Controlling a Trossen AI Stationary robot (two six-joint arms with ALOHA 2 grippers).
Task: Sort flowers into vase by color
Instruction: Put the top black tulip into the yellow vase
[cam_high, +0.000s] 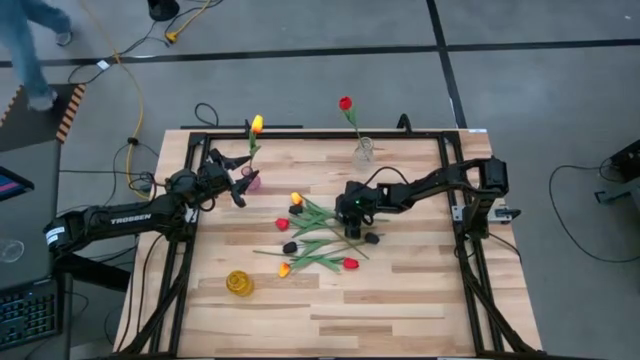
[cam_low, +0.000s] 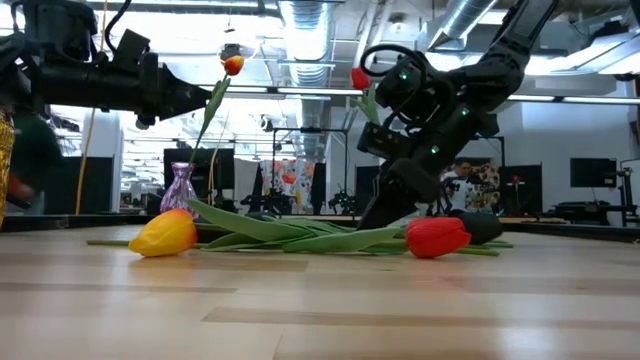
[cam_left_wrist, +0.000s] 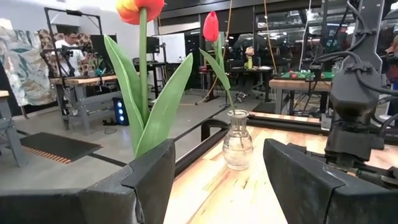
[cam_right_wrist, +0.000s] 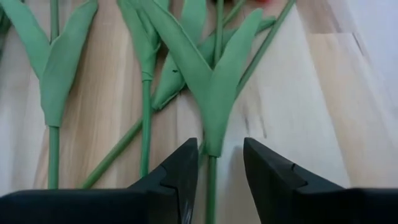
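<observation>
Several loose tulips (cam_high: 318, 238) lie in a heap mid-table, with red, yellow-orange and near-black heads. My right gripper (cam_right_wrist: 221, 163) slants down over the heap, open, one finger on each side of a green stem (cam_right_wrist: 211, 180) just below its leaves; it does not show touching the stem. A yellow-orange tulip (cam_high: 257, 124) stands in a purple vase (cam_high: 251, 181). A red tulip (cam_high: 345, 103) stands in a clear vase (cam_left_wrist: 237, 142). My left gripper (cam_left_wrist: 217, 163) hangs open and level beside the purple vase, with that tulip's leaves (cam_left_wrist: 146, 112) just past one finger.
A small yellow vase (cam_high: 239, 283) stands near the table's front left. In the low view a yellow head (cam_low: 165, 233) and a red head (cam_low: 437, 237) lie nearest the front edge. Black frame rails (cam_high: 470, 250) run along the table's sides. Bare wood lies at the front.
</observation>
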